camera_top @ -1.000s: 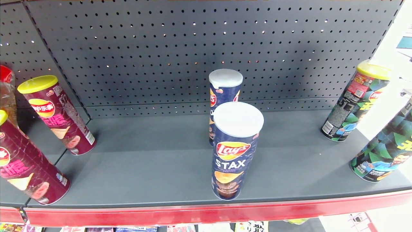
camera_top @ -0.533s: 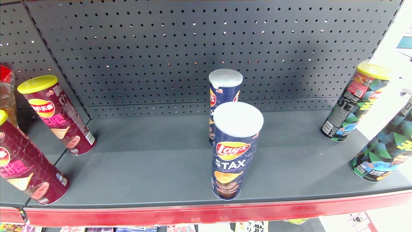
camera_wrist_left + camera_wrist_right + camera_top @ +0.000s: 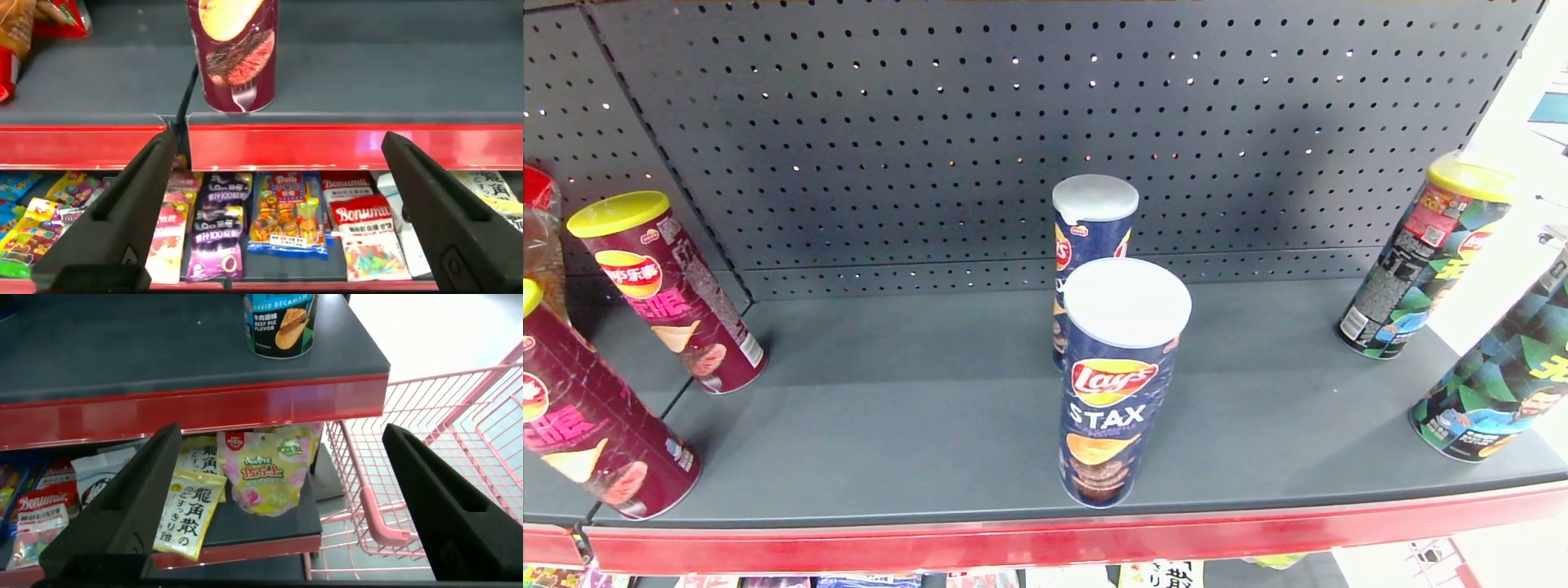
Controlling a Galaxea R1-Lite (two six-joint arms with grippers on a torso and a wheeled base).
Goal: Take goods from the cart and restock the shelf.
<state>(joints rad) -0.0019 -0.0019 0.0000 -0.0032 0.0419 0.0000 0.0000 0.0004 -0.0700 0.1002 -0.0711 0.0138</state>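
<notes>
A dark grey shelf point(image 3: 915, 425) with a red front edge point(image 3: 1013, 543) is stretching across the whole head view, and a perforated back panel point(image 3: 931, 122) is rising behind it. In the middle of the frame a front blue can point(image 3: 1119, 392) is standing upright near the red edge. A rear blue can point(image 3: 1092, 229) is standing directly behind it, close to the panel and partly hidden by it. At the left side of the frame two maroon cans point(image 3: 670, 286) with yellow lids are standing, one nearer to the edge and one further back. At the right side two dark green cans point(image 3: 1421, 261) are standing in the same way. The left pincer point(image 3: 278, 140) is hanging in front of the red edge with its two fingers wide apart, holding nothing. Beyond it, snack bags point(image 3: 286, 216) are lying underneath the shelf. The right pincer point(image 3: 281, 431) is also keeping its fingers wide apart and is gripping nothing. It is hanging in front of the shelf's end, where a yellow-green bag point(image 3: 265, 469) is lying below. The pink wire cart point(image 3: 377, 521) is standing just beside this end of the shelf. What is lying inside it I cannot tell.
</notes>
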